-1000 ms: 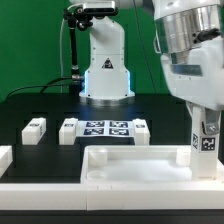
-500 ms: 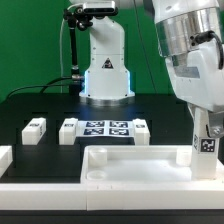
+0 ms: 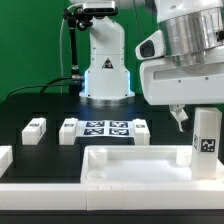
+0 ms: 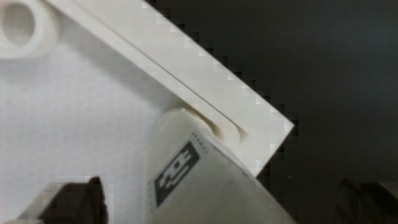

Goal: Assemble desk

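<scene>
The desk's white rimmed tabletop point(image 3: 130, 160) lies at the front of the table. One square leg point(image 3: 207, 135) with a black-and-white tag stands upright in its corner on the exterior view's right. My gripper point(image 3: 192, 112) hangs just above that leg, open, its fingers apart from it. In the wrist view the leg point(image 4: 205, 175) rises from the tabletop corner point(image 4: 107, 110) between my dark fingertips point(image 4: 71, 205), and a round socket point(image 4: 25, 33) shows in another corner. Three more legs point(image 3: 35, 127), point(image 3: 69, 129), point(image 3: 140, 128) lie loose on the black table.
The marker board point(image 3: 105, 129) lies flat between the loose legs. Low white border rails point(image 3: 100, 192) run along the front and on the exterior view's left point(image 3: 5, 156). The robot's base point(image 3: 105, 70) stands at the back.
My gripper has opened and let go of the upright leg. The leg stays standing in the tabletop corner.
</scene>
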You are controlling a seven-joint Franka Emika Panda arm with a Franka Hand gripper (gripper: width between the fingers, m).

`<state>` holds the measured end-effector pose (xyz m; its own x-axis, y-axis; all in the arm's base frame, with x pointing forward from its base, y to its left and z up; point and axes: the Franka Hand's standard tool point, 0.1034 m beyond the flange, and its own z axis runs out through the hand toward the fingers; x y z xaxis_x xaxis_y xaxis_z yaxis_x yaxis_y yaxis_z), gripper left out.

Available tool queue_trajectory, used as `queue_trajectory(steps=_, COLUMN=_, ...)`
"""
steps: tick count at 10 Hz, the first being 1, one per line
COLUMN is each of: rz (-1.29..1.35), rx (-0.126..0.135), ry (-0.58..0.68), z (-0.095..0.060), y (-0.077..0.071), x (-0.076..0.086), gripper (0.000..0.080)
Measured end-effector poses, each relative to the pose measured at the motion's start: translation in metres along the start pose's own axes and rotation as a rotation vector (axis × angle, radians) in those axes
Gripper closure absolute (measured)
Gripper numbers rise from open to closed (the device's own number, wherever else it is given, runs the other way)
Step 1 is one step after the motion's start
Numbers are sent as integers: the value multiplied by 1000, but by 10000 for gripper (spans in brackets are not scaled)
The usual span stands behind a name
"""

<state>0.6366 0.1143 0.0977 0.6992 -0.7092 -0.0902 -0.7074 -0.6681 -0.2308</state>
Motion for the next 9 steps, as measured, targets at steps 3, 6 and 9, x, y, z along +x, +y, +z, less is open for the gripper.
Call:
queue_trajectory(steps=3, rz=-493, rx=-115, ry=8, z=-9, y=-5, x=0, gripper=150)
queue_trajectory(steps=6, rz=-537, rx=-121, ry=-3, z=-8, y=-6, x=0, gripper=281)
queue_trajectory(steps=9, rz=-385, rx=-126, ry=4, z=-7, y=-2, x=3, gripper=497)
